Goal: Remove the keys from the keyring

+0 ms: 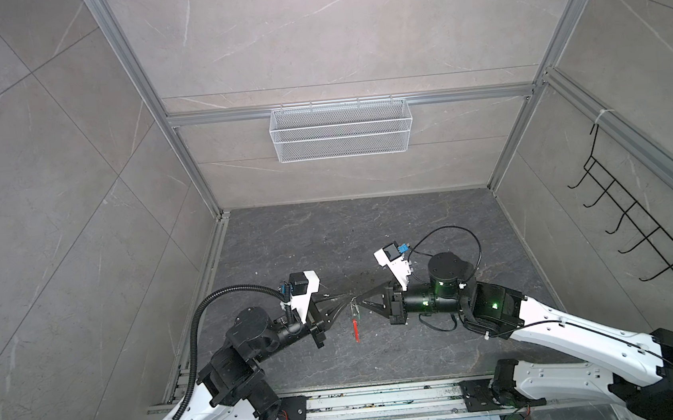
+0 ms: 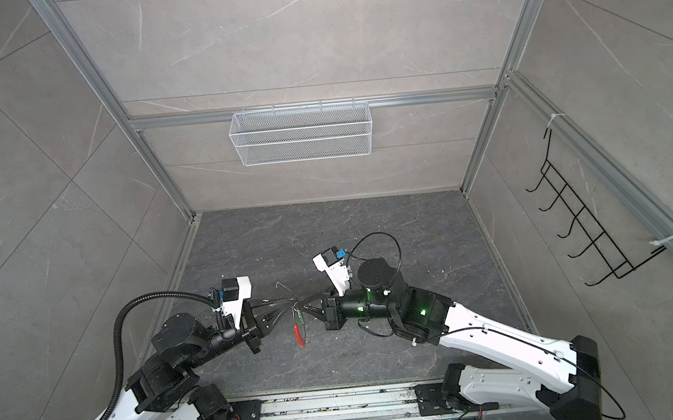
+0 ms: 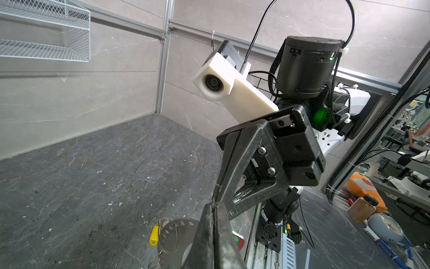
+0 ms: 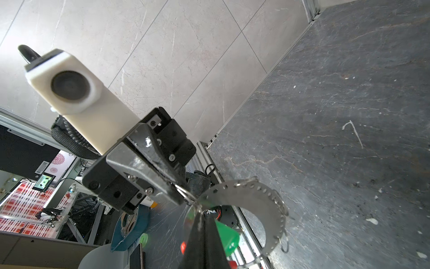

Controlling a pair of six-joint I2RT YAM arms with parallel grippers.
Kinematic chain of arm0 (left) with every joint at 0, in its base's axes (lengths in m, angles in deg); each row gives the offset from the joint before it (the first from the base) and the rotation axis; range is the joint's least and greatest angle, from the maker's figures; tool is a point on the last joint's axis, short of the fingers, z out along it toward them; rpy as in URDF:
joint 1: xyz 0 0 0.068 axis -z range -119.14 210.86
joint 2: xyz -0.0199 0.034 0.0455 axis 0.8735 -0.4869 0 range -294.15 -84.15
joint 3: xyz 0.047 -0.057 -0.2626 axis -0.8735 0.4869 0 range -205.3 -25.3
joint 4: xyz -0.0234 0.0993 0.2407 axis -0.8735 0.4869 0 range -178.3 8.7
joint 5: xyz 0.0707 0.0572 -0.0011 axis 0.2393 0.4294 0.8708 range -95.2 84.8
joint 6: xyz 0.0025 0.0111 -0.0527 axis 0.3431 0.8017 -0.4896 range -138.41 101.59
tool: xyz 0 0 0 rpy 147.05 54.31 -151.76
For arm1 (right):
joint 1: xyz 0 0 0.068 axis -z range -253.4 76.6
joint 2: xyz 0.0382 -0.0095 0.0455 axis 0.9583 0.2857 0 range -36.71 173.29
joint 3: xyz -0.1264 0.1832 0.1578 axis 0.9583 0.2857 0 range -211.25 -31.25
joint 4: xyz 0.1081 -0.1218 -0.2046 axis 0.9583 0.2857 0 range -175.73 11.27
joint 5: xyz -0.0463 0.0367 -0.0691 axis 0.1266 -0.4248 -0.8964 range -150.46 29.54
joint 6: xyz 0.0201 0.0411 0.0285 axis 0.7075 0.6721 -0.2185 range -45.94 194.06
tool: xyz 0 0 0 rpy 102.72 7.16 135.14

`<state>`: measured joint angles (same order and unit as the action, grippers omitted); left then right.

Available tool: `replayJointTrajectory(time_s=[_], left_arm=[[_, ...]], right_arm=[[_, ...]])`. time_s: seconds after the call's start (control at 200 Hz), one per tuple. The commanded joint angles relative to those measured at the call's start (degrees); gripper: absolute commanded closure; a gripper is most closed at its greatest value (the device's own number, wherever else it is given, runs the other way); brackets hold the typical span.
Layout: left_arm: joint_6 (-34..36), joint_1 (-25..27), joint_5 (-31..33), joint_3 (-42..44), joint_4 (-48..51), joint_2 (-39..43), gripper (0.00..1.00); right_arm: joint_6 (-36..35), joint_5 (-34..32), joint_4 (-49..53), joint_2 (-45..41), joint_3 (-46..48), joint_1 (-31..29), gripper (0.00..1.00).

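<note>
The keyring is a large, thin grey metal band bent into an open curve. It is dotted with holes along its edge and carries a red curved plastic segment. In both top views it hangs edge-on and roughly upright over the front middle of the dark grey marbled tabletop, red segment lowest. It does not touch that tabletop. The yellow-headed key, small with a plastic head, hangs from a wire ring through one hole. The green-headed key, also small, lies just beside the band's end, its attachment hidden.
</note>
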<state>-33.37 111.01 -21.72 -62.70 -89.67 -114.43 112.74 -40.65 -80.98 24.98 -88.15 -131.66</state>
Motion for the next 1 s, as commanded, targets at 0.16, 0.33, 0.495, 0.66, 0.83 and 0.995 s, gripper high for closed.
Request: replayJointTrajectory(time_s=[0.16,0.33,0.495,0.66,0.83,0.995], left_arm=[[1.28,0.39,-3.17,2.38,-18.01,1.15,1.00],[1.79,0.39,-3.85,4.14,-23.97,-0.17,1.00],[1.48,0.40,-4.67,5.58,-29.06,-1.93,1.00],[2.51,0.39,-1.81,4.82,-25.68,-1.49,1.00],[2.92,0.41,2.78,4.07,-19.86,-0.25,1.00],[2.92,0.39,7.11,4.31,-15.77,1.86,1.00]], right_arm=[[8.72,6.85,-7.05,2.54,2.19,2.26,1.00],[11.30,10.27,-10.46,4.69,1.71,2.51,1.00],[13.00,11.30,-12.83,5.72,1.97,2.79,1.00],[11.82,10.16,-9.99,3.43,2.41,3.80,1.00],[7.11,7.92,-3.25,-0.81,2.98,4.92,1.00],[1.34,1.70,6.18,-5.41,2.64,5.17,1.00]])
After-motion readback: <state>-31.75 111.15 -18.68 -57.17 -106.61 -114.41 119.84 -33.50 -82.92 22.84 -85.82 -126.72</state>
